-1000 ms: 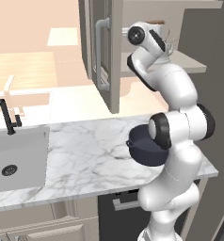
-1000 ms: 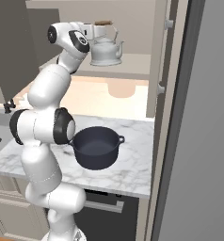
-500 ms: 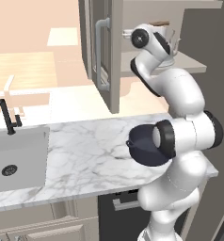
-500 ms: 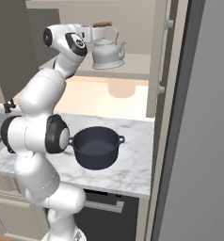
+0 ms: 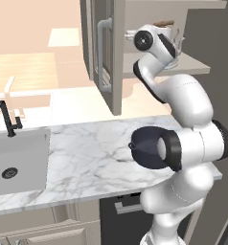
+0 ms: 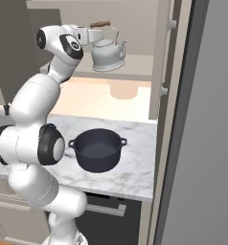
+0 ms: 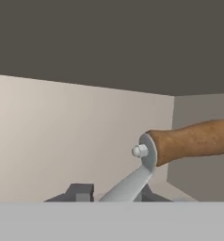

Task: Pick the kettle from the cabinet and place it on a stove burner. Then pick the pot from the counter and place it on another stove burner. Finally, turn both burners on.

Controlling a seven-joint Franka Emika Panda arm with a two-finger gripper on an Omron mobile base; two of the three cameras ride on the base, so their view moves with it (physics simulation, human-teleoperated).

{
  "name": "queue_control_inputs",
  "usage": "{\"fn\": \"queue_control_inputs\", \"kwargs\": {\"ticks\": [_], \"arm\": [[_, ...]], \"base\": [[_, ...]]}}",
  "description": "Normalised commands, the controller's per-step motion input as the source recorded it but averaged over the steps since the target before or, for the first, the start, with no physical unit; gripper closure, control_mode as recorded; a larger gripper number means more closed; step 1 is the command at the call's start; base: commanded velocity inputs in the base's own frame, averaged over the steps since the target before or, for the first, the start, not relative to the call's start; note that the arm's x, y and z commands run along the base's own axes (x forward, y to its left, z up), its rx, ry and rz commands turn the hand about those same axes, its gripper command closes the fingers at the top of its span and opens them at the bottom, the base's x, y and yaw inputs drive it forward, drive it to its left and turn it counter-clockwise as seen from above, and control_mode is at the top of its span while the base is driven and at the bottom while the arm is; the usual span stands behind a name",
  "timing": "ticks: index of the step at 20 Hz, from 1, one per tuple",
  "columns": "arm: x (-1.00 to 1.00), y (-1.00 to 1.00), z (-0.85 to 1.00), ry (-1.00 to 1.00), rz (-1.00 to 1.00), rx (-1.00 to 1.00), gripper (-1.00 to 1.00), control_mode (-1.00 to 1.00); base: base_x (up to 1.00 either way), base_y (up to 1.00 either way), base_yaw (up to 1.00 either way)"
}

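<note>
Gripper is up in the cabinet, its fingers around the kettle handle's grey metal arm. Kettle tilts above the shelf. Down below, the dark pot sits on the marble counter. No writing shows.

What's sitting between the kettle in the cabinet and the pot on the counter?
Nothing. In the right base view the kettle is held tilted above the cabinet shelf; below it is bare beige wall, then bare marble counter up to the pot.
</note>
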Motion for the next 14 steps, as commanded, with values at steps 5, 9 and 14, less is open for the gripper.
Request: {"fn": "queue_control_inputs", "kwargs": {"ticks": [5,9,14], "arm": [[-0.33,0.0,-0.05,0.0,-0.01,0.0,1.0,-1.0],[-0.34,0.0,-0.13,0.0,0.0,0.0,1.0,-1.0],[-0.33,0.0,-0.14,0.01,0.0,0.0,1.0,-1.0]], "base": [[0.0,0.0,0.0],[0.0,0.0,0.0],[0.0,0.0,0.0]]}}
